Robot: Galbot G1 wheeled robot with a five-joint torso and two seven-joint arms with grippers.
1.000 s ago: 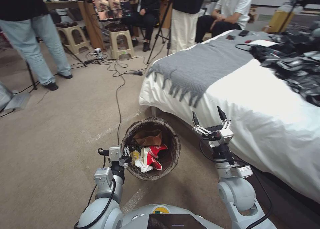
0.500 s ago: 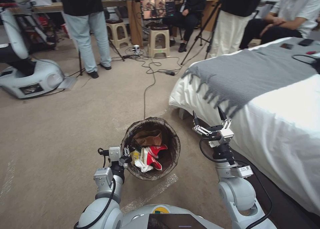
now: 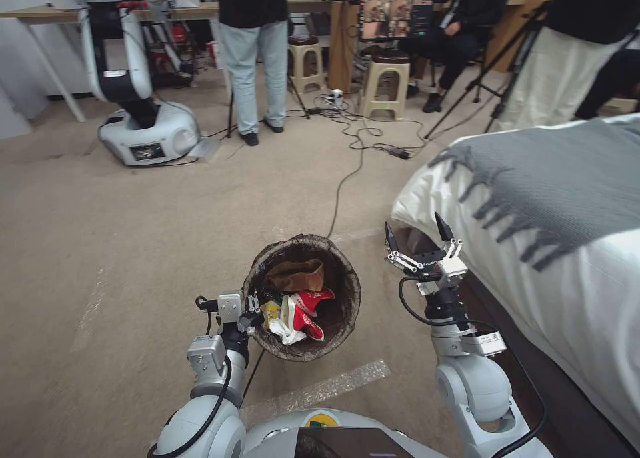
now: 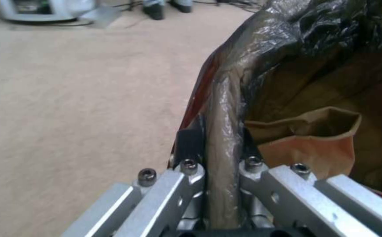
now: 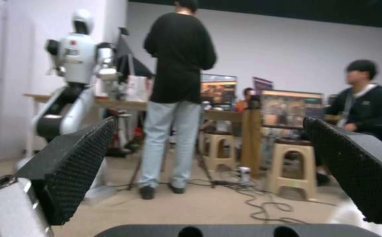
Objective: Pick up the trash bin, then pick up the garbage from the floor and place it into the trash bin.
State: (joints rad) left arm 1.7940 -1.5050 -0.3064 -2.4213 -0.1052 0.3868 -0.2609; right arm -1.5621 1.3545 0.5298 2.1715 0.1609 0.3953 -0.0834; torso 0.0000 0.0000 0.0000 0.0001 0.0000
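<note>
So your left hand (image 3: 252,309) grips the bin (image 3: 347,291) rim, garbage (image 3: 298,309) inside; right hand (image 3: 415,242) gapes empty; no litter visible on the floor.

The left gripper (image 3: 252,309) clamps its jaws on a rim at waist level; the right gripper (image 3: 417,235) points upward, jaws spread.

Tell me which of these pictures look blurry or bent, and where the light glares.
Head view: straight lines bow toward the edges, and the trash bin is sharp. Left wrist view: soft, with glare on the liner where the left hand pinches the rim. Right wrist view: the open right hand is fairly sharp, the room behind is blurred.
</note>
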